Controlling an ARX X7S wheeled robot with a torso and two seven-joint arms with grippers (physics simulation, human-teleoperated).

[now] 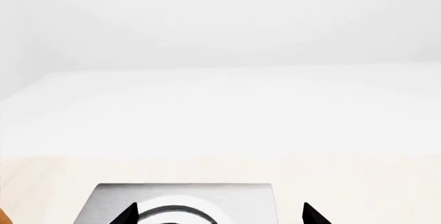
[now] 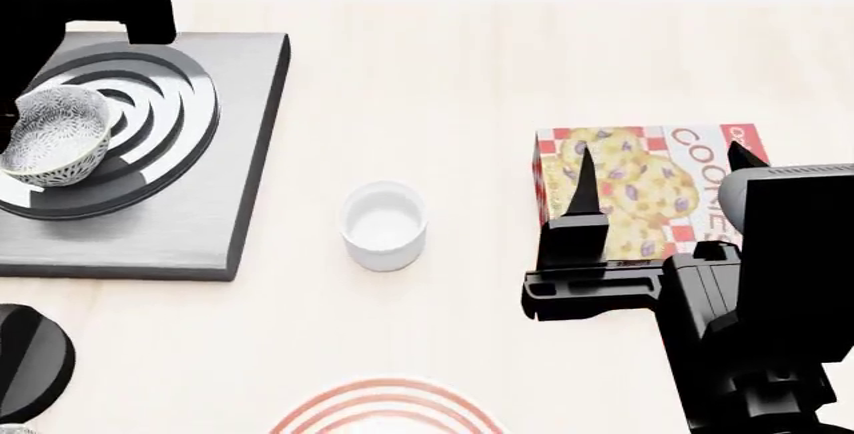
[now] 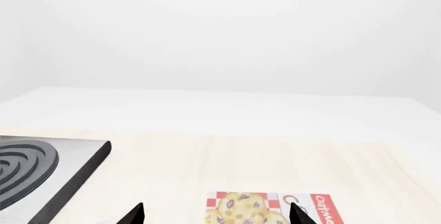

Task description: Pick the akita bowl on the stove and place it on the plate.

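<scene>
Left wrist view: your left gripper is standing with jaws spread, nothing between them, over the stove.

Head view: the akita bowl is sitting on the stove, rim tilted toward the right; being round, it has no long axis. Take one wall at the rim.

Right wrist view: your right gripper is hanging spread and empty over the cookie box.

The akita bowl is small, round and deep, finely speckled grey and white inside and out; it sits tilted on the black ring burner at the stove's left, partly hidden by a dark arm; the stove is a flat, square, dark grey slab on the pale wooden table; the plate, white with thin red rings, shows only its far rim at the head view's bottom edge.
</scene>
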